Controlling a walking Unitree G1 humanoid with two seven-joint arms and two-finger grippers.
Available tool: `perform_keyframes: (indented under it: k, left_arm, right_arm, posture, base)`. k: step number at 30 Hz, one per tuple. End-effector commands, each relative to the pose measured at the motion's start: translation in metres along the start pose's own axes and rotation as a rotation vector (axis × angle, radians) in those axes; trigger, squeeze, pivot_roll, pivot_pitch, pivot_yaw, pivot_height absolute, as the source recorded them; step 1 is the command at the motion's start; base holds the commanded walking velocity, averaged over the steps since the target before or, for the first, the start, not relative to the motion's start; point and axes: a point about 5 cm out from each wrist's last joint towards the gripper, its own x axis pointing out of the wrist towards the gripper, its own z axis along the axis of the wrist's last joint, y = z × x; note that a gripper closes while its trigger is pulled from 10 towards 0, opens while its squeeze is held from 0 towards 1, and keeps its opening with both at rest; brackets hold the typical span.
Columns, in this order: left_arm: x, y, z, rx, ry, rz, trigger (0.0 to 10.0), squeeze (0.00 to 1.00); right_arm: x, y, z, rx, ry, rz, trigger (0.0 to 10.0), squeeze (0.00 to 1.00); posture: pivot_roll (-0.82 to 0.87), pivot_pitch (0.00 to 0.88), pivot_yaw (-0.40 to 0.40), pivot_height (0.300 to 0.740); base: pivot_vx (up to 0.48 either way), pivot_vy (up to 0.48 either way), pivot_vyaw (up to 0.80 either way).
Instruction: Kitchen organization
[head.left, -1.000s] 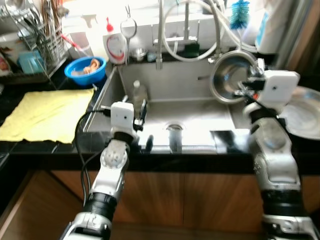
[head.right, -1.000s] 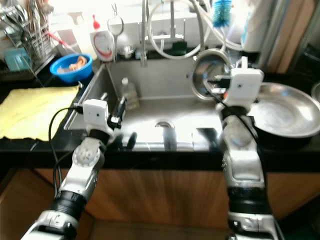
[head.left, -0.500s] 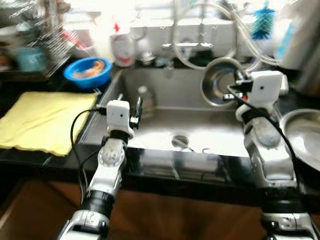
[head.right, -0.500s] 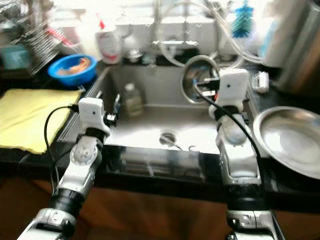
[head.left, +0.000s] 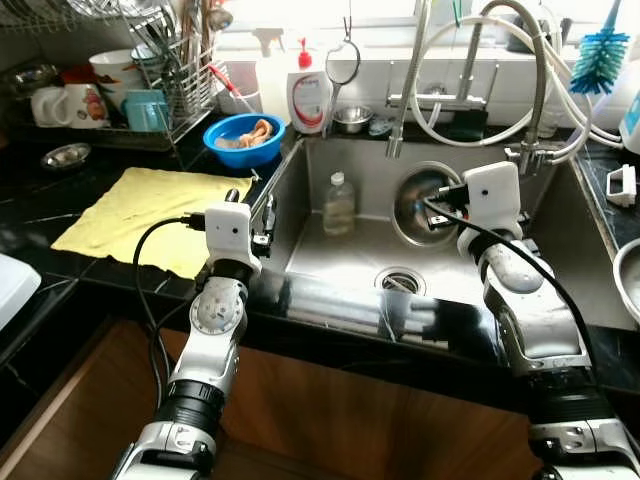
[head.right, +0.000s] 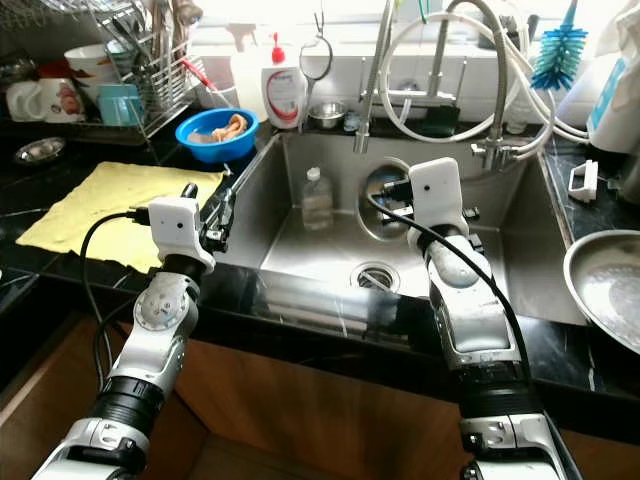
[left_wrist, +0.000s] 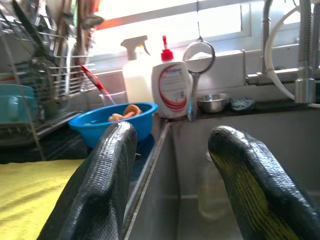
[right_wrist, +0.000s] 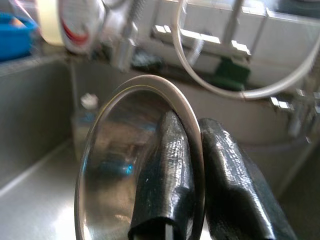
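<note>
Centre frame, over sink (head.left: 560, 270): right gripper (right_wrist: 192, 175) clamped on steel bowl (head.left: 425, 205) rim, not yet placed. Left gripper (left_wrist: 175, 175) spread, empty, at sink's left edge. Bottle (head.left: 339, 203) left in basin.

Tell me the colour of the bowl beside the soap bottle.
Blue; the bowl shows best in the left wrist view.

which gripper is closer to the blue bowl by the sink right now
Left. The left gripper, open, hovers at the sink's left edge with the blue bowl just beyond it on the counter. The right gripper is across the sink, clamped on the steel bowl rim.
</note>
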Motion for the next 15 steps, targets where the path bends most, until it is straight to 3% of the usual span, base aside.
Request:
perform_keyframes:
  k: [1,10,15]
  left_arm:
    - [-0.001,0.001,-0.003,0.002,0.011,-0.004,10.0,0.0]
    - [-0.001,-0.002,-0.003,-0.002,0.019,-0.025,10.0,0.0]
    - [-0.001,-0.002,-0.004,-0.002,0.021,-0.033,10.0,0.0]
  right_arm:
    - [0.003,-0.002,0.004,-0.002,0.006,-0.008,10.0,0.0]
    - [0.004,0.009,-0.014,-0.026,0.108,0.04,10.0,0.0]
    - [0.004,0.013,-0.017,-0.032,0.108,0.036,10.0,0.0]
  posture:
    - [-0.27,0.0,0.097,0.74]
    - [-0.28,0.0,0.102,0.74]
    - [-0.27,0.0,0.107,0.74]
  base:
    - [0.0,0.0,0.0]
    - [0.0,0.0,0.0]
    - [0.0,0.0,0.0]
